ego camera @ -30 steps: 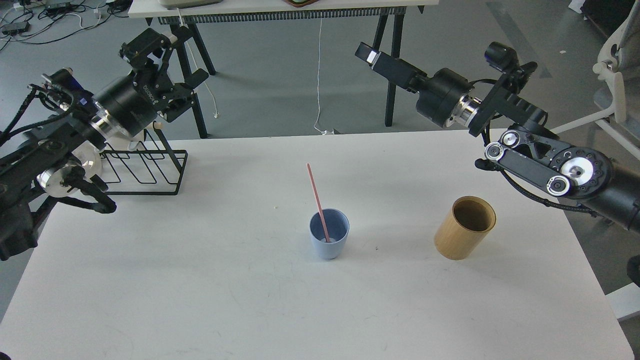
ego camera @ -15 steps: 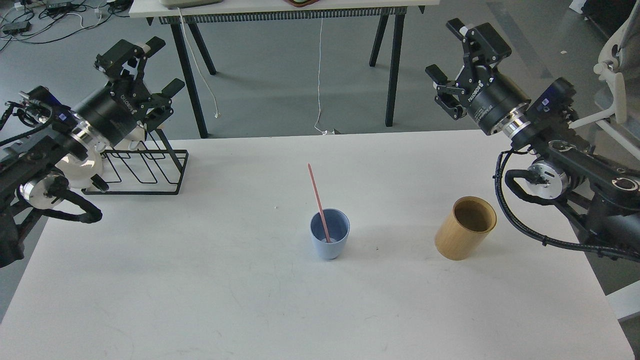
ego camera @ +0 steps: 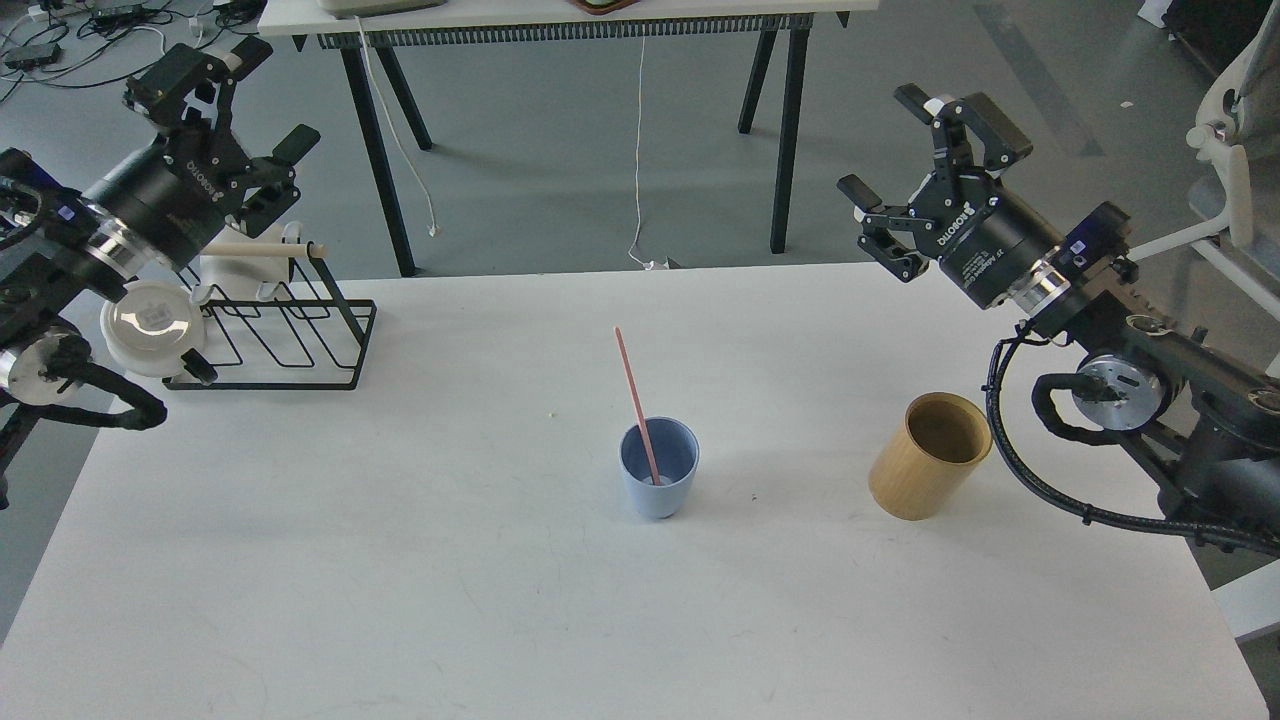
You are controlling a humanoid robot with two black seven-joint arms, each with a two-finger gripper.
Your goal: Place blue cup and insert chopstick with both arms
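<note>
1. The white tabletop (ego camera: 400, 560) fills most of the view and carries everything below.
2. The right arm (ego camera: 1130, 370) comes in from the right edge; its gripper (ego camera: 925, 155) is raised above the far right corner of the tabletop, jaws spread wide with nothing between them.
3. The left arm (ego camera: 60, 270) comes in from the left edge; its gripper (ego camera: 225, 105) is lifted above the far left corner, jaws likewise spread wide and holding nothing.
4. A black wire rack (ego camera: 290, 340) stands at the far left of the tabletop, under the left gripper, with a pale wooden rod (ego camera: 265, 251) across its top and white cups at its left end.
5. A tan wooden holder (ego camera: 930, 458) stands upright to the right of centre, well apart from the right gripper.
6. The blue cup (ego camera: 658, 468) stands upright near the middle of the tabletop — clear of both grippers.
7. The pink chopstick (ego camera: 634, 395) has its lower end inside the blue cup and leans up and to the left — most of it showing above the rim.
</note>
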